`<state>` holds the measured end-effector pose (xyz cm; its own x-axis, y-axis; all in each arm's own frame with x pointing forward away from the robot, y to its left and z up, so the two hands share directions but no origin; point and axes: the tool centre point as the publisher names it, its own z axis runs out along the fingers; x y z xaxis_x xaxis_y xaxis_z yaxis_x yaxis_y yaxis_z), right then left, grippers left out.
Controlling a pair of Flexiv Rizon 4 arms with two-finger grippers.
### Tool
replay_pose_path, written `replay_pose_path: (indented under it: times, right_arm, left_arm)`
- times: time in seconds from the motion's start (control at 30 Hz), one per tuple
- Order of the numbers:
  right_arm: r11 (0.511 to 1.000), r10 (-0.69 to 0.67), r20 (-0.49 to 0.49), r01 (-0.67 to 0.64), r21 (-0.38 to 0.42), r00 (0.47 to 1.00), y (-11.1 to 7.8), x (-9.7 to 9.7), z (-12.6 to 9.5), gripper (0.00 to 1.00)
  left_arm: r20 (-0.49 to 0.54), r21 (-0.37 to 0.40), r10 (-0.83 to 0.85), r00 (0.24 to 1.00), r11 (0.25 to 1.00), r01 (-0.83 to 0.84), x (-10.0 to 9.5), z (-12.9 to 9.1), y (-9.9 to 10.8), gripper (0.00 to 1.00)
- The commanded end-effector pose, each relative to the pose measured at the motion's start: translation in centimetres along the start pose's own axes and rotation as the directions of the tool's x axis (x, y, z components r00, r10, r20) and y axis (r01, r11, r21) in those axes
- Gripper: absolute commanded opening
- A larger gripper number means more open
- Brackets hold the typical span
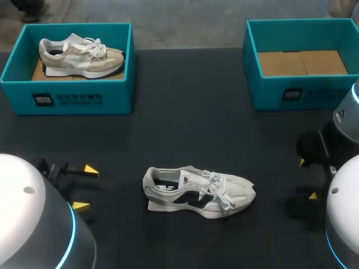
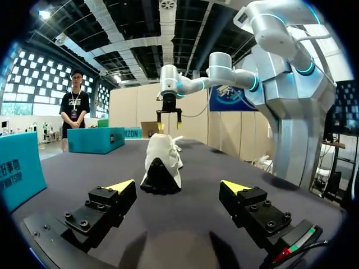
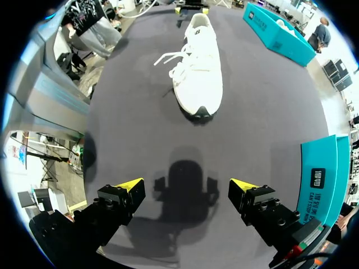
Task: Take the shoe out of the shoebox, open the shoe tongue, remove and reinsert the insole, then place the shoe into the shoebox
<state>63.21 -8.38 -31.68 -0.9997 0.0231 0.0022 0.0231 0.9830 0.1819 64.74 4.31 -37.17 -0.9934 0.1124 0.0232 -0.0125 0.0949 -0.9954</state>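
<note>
A white shoe with navy side panels [image 1: 199, 191] lies on its sole in the middle of the dark table, toe pointing right, laces loose. My left gripper [image 1: 85, 188] stands open to its left, facing the heel [image 2: 161, 165], with a gap between them. My right gripper [image 1: 308, 179] is open to the shoe's right, pointing down at the table, also well apart from it. Neither gripper [image 2: 178, 186] [image 3: 188, 184] has anything between its fingers. A teal shoebox [image 1: 291, 92] at the back right shows only its cardboard floor.
At the back left stands a second teal shoebox [image 1: 67, 98] with a beige and white shoe [image 1: 81, 55] in it. The dark tabletop [image 1: 190, 129] stretches between the boxes and the shoe.
</note>
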Motion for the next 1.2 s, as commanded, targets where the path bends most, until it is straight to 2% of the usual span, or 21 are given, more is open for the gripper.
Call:
replay_pose_path:
  times: [0.03,0.17,0.27,0.77,0.83,0.97,1.2]
  right_arm:
    - [1.0,0.001,0.002,-0.001,0.001,1.0,0.0,0.2,0.0,1.0]
    - [1.0,0.001,0.002,-0.001,0.001,1.0,0.0,0.2,0.0,1.0]
    - [1.0,0.001,0.002,-0.001,0.001,1.0,0.0,0.2,0.0,1.0]
    - [1.0,0.001,0.002,-0.001,0.001,1.0,0.0,0.2,0.0,1.0]
    - [1.0,0.001,0.002,-0.001,0.001,1.0,0.0,0.2,0.0,1.0]
    - [1.0,0.001,0.002,-0.001,0.001,1.0,0.0,0.2,0.0,1.0]
    - [1.0,0.001,0.002,-0.001,0.001,1.0,0.0,0.2,0.0,1.0]
  left_arm:
    - [0.011,-0.009,-0.002,1.0,1.0,0.002,-0.3,1.6,-0.1,1.0]
    - [0.024,-0.01,-0.016,1.0,1.0,0.016,-0.8,2.8,-0.2,1.0]
    - [0.09,-0.033,-0.032,0.995,0.999,0.035,-1.1,3.5,-0.2,1.0]
    - [0.09,-0.033,-0.032,0.995,0.999,0.035,-1.1,3.5,-0.2,1.0]
    - [0.103,-0.063,-0.059,0.993,0.996,0.066,-1.4,3.6,0.5,1.0]
    - [0.109,-0.055,-0.08,0.991,0.995,0.086,-1.7,4.7,1.3,1.0]
    - [0.06,-0.061,-0.084,0.995,0.994,0.088,-1.7,6.9,1.6,1.0]
